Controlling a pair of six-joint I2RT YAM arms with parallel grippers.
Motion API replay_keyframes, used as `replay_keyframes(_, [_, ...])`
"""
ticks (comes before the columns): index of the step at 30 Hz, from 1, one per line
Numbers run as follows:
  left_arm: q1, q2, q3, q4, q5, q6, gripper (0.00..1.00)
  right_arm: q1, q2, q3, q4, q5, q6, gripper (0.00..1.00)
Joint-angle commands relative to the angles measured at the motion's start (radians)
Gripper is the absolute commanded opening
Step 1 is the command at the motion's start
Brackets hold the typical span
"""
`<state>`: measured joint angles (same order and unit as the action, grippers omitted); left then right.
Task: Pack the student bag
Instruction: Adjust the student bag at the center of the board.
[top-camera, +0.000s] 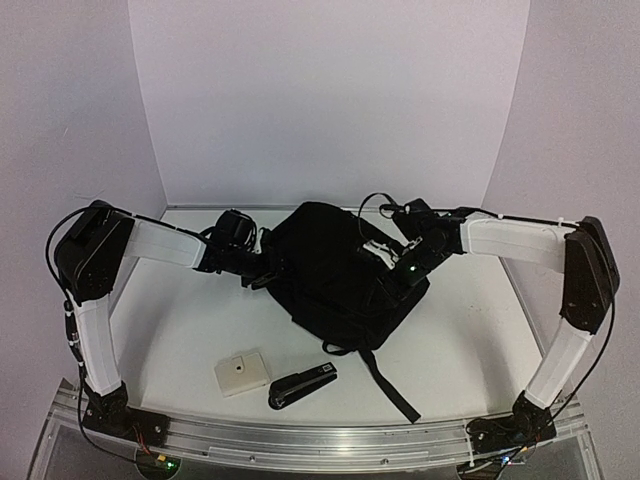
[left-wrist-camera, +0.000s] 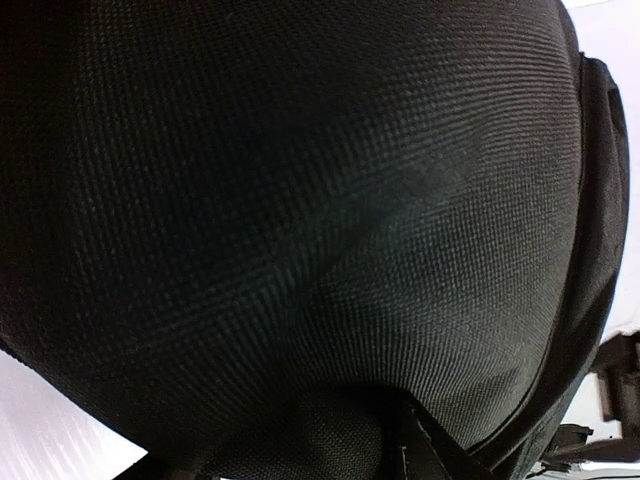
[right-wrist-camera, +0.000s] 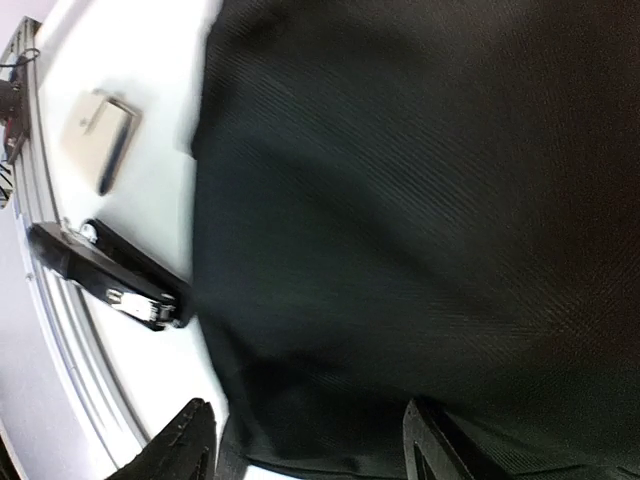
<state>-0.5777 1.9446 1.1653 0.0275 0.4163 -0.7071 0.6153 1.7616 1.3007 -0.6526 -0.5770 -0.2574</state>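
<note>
The student bag (top-camera: 335, 270) is a large black fabric backpack lying in the middle of the table, with a strap trailing toward the front. My left gripper (top-camera: 262, 268) is pressed against its left edge. Black fabric (left-wrist-camera: 300, 200) fills the left wrist view, and one finger (left-wrist-camera: 425, 455) shows just its tip at the bottom, so its state is unclear. My right gripper (top-camera: 392, 262) is over the bag's upper right side. It is open (right-wrist-camera: 310, 450), with its fingers (right-wrist-camera: 185, 440) wide apart and bag fabric (right-wrist-camera: 400, 200) lying between them.
A black stapler (top-camera: 302, 384) and a small beige box (top-camera: 242, 372) lie near the front edge, left of the strap (top-camera: 392, 385). Both show in the right wrist view, the stapler (right-wrist-camera: 105, 275) and the box (right-wrist-camera: 98, 135). White walls enclose the table.
</note>
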Motion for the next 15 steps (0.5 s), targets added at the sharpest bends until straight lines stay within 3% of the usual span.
replay_keyframes(1, [-0.018, -0.046, 0.004, 0.045, 0.029, -0.001, 0.56, 0.042, -0.101, 0.105, 0.057, 0.134, 0.037, 0.59])
replay_keyframes(15, [-0.019, -0.1, -0.051, 0.076, 0.006, -0.034, 0.58, 0.252, 0.08, 0.253, 0.072, 0.315, 0.145, 0.51])
